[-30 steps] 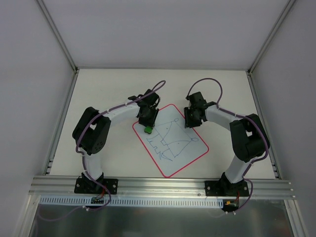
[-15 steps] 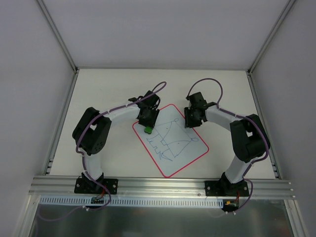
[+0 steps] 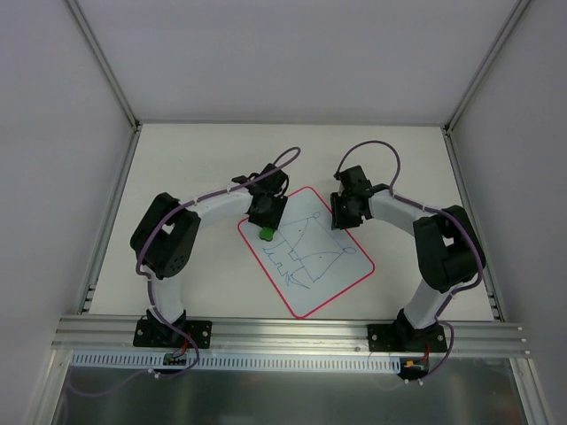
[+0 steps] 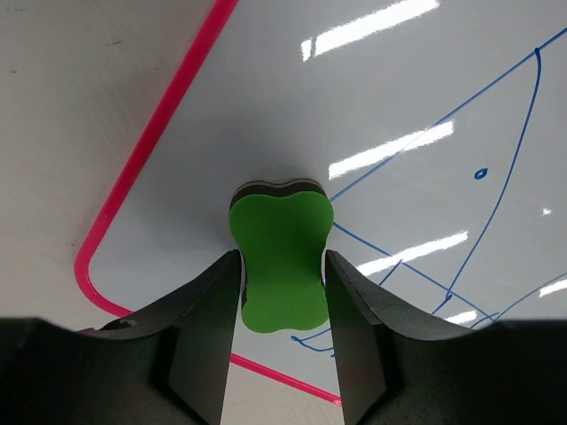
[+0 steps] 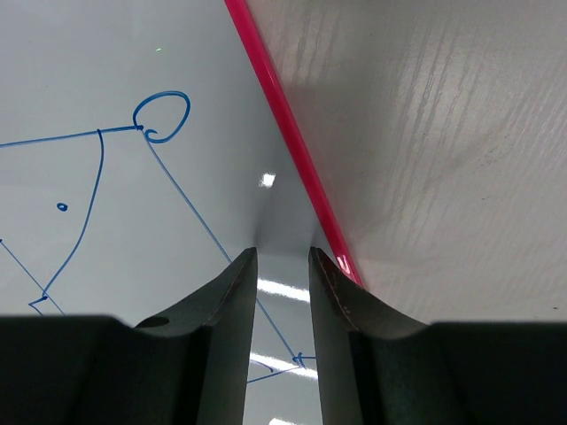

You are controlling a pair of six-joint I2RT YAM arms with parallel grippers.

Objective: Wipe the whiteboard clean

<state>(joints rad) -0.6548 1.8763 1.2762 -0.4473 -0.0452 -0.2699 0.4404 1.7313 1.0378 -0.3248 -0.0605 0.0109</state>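
Observation:
The whiteboard (image 3: 330,270), red-bordered and covered in blue line drawings, lies tilted in the middle of the table. A small green eraser (image 3: 265,233) rests on its left corner. In the left wrist view the eraser (image 4: 282,239) sits flat on the whiteboard (image 4: 399,88), and my left gripper (image 4: 282,266) straddles its waist with a thin gap on each side. My right gripper (image 5: 283,252) stands at the board's upper right edge. Its fingers are a little apart with nothing between them, tips down on the whiteboard (image 5: 133,221) just inside the red border (image 5: 292,150).
The board lies on a pale table (image 3: 195,159) enclosed by white walls. An aluminium rail (image 3: 292,332) runs along the near edge, where both arm bases are bolted. Purple cables loop above each wrist.
The left gripper's jaws have spread slightly away from the eraser's sides. The eraser, the board and the right arm stay where they were.

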